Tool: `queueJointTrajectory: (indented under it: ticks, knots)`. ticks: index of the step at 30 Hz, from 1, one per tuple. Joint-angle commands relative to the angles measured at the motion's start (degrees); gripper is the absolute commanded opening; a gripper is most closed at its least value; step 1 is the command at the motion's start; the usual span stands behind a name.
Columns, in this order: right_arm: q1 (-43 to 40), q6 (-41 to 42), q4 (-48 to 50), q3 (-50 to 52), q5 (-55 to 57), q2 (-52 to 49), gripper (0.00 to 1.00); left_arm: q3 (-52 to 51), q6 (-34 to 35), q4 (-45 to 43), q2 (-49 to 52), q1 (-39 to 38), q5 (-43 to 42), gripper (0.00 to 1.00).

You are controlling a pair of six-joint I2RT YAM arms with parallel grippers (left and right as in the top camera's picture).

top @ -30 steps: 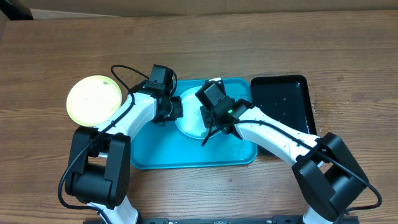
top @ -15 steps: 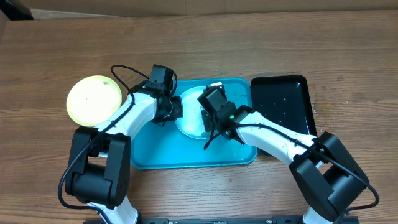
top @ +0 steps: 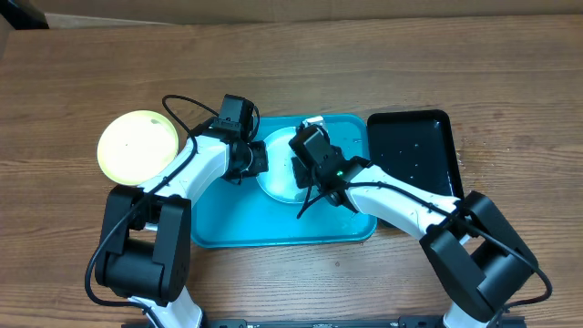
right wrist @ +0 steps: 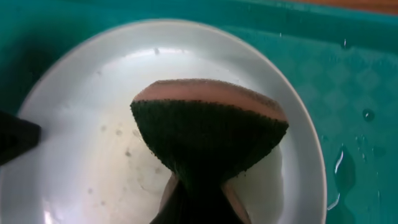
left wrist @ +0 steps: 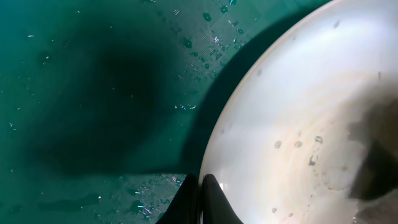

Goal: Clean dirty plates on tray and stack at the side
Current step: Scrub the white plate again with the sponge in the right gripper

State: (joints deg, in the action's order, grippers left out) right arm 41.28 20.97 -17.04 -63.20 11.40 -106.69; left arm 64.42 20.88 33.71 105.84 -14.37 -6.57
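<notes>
A white plate (top: 276,175) with faint specks lies on the turquoise tray (top: 237,228). My left gripper (top: 258,160) is shut on its left rim; its fingers (left wrist: 210,200) pinch the edge of the plate (left wrist: 298,112). My right gripper (top: 307,171) is shut on a dark green sponge (right wrist: 208,130) and presses it onto the plate's (right wrist: 81,143) centre. In the right wrist view the gripper (right wrist: 199,196) sits under the sponge. A lime-green-rimmed plate (top: 138,146) rests on the table to the left of the tray.
A narrow black tray (top: 414,150) stands right of the turquoise tray. Water drops lie on the tray floor (right wrist: 348,93). The left fingertip (right wrist: 15,140) shows at the plate's left edge. Wooden table surrounds both trays.
My right gripper has shifted the sponge a little across the white plate. The left arm and the plates have not moved.
</notes>
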Motion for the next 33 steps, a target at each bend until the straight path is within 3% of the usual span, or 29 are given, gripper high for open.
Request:
queueJointTrajectory:
  ticks: [1,9,21,33]
  knots:
    - [-0.20,0.33,-2.12,-1.18,1.01,0.55,0.04,-1.01,0.52,0.33,-0.22,-0.28,-0.52,0.04]
    - [-0.20,0.04,-8.81,-2.38,0.98,1.95,0.04,-1.01,0.55,0.31,-0.22,-0.28,-0.55,0.04]
    - [-0.81,-1.68,-1.86,-0.76,0.57,0.15,0.04,-1.01,0.55,0.28,-0.22,-0.28,-0.94,0.04]
    - [-0.92,-1.49,-4.96,-0.48,0.33,-0.11,0.04,-1.01,0.55,0.28,-0.22,-0.28,-0.96,0.04]
